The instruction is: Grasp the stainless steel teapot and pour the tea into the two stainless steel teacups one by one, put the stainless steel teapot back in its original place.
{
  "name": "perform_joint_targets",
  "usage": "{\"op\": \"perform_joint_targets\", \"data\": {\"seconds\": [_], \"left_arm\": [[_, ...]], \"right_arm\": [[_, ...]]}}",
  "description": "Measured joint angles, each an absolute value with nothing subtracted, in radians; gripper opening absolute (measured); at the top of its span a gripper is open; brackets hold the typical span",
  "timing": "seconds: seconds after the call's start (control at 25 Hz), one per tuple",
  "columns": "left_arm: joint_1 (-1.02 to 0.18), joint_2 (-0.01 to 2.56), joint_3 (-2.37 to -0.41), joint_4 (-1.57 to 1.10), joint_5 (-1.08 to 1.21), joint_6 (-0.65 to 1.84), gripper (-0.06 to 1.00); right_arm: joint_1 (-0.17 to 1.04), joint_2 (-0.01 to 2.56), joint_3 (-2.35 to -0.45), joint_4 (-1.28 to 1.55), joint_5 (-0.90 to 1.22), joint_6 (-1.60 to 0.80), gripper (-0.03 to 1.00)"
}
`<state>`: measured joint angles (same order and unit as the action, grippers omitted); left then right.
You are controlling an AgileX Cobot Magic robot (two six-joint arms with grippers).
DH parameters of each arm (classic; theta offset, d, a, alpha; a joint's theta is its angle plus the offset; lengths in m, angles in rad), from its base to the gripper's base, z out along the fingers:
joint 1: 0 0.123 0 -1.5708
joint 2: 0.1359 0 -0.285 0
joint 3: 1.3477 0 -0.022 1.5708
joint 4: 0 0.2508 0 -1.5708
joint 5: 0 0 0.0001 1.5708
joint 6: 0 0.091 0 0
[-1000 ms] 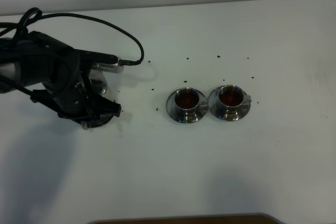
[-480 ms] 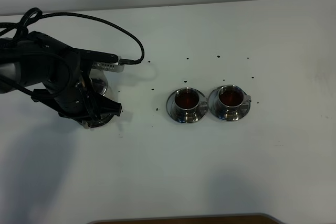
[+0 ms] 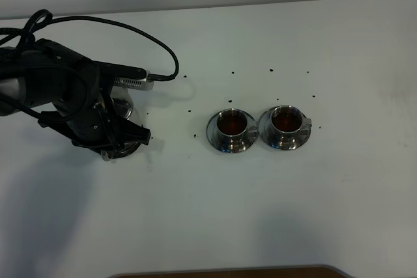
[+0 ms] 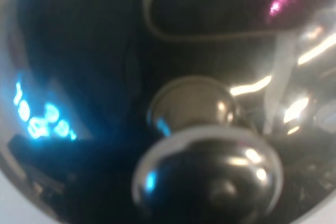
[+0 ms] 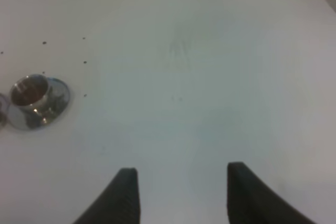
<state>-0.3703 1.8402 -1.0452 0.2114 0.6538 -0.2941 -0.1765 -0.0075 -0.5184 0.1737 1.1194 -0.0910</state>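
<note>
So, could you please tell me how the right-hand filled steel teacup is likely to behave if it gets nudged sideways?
The small shiny steel teacup would probably slide on its round steel saucer, polished metal on metal. The dark reddish-brown tea sits near the rim, so it could slosh over. Its neighbouring saucer looks almost touching, so they may clink.

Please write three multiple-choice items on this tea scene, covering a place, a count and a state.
1. Where is the teapot? A) under the left arm, left of the cups B) between the cups C) right of both cups
2. How many teacups stand on saucers? A) one B) two C) three
3. The right pincer is: A) shut on a cup B) open and empty C) holding the teapot

Key: 1 A, steel shows beneath the left arm; 2 B, the left teacup and right teacup, both holding dark tea; 3 B, its fingers stand apart over bare table.
</note>
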Motion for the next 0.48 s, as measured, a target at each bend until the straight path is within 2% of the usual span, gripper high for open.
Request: {"op": "perform_joint_targets", "data": {"seconds": [0.48], "left_arm": [[-0.370, 1.839, -1.045, 0.211, 0.668, -0.294, 0.39]], "right_arm": [[-0.176, -0.007, -0.518, 0.174, 1.119, -0.091, 0.39]]}}
